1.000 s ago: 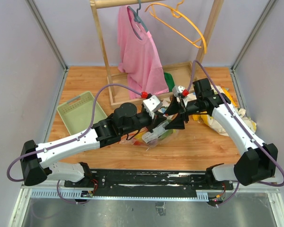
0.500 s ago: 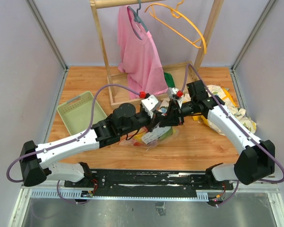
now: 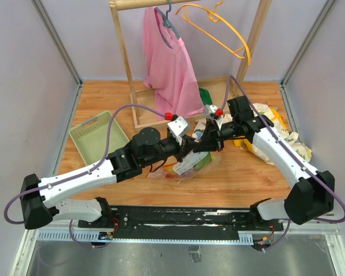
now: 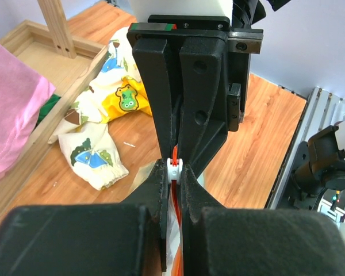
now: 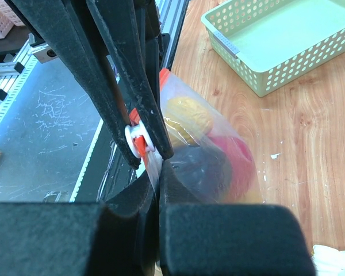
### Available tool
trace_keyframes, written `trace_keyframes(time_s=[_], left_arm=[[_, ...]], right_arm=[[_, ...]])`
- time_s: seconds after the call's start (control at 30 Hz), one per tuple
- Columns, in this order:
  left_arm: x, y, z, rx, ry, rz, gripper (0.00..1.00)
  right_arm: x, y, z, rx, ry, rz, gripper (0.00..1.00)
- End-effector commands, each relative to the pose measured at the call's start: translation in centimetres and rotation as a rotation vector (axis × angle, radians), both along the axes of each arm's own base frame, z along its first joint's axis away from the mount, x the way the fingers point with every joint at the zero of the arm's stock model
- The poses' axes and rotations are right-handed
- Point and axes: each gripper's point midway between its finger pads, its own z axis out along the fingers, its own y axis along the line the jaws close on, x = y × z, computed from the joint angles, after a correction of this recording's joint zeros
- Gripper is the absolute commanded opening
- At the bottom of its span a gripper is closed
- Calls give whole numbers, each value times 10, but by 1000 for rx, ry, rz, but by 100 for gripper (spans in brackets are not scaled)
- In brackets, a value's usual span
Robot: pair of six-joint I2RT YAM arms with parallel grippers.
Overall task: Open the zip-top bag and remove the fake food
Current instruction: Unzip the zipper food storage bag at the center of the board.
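The zip-top bag point(image 3: 187, 165) hangs between my two grippers just above the table, clear with an orange-red zipper strip. Its white slider point(image 4: 173, 167) is pinched in my left gripper point(image 4: 172, 172), which is shut on it. My right gripper point(image 5: 159, 172) faces the left one tip to tip and is shut on the clear plastic edge of the bag point(image 5: 171, 95) right beside the slider point(image 5: 137, 138). The fake food is inside the bag: a yellow piece point(image 5: 187, 115), a red one point(image 5: 238, 161) and a dark purple one point(image 5: 198, 169).
A pale green tray point(image 3: 98, 138) lies on the table to the left. The dinosaur-print cloth point(image 3: 276, 132) is bunched at the right. Behind the grippers stands a wooden rack point(image 3: 123, 63) with a pink shirt point(image 3: 167, 63) and an orange hanger point(image 3: 230, 34).
My right gripper has shut on the plastic edge next to the slider. The left gripper has kept its hold on the slider.
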Motion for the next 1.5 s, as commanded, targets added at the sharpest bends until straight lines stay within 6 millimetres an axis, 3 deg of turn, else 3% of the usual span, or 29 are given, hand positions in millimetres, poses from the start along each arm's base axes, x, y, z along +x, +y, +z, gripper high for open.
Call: trace_keyframes(time_s=[0.0, 0.2, 0.47, 0.6, 0.97, 1.1, 1.3, 1.47], left_arm=[[-1, 7, 9, -34, 24, 28, 0], [6, 1, 9, -69, 98, 65, 0], [19, -2, 15, -8, 83, 111, 1], [27, -2, 20, 29, 67, 143, 2], [38, 3, 9, 66, 61, 169, 5], [37, 7, 6, 49, 75, 151, 5], [29, 8, 18, -5, 72, 98, 6], [27, 11, 11, 9, 102, 87, 6]], right_arm=[[11, -6, 8, -10, -27, -41, 1], [16, -6, 12, -22, -34, -61, 1], [36, -16, 32, 8, 0, -132, 1], [36, -18, 37, 10, -9, -141, 1], [38, -25, 39, -7, -49, -166, 1], [40, -26, 39, -14, -59, -175, 1], [45, -28, 41, -24, -71, -193, 1], [47, -28, 40, -30, -69, -200, 1]])
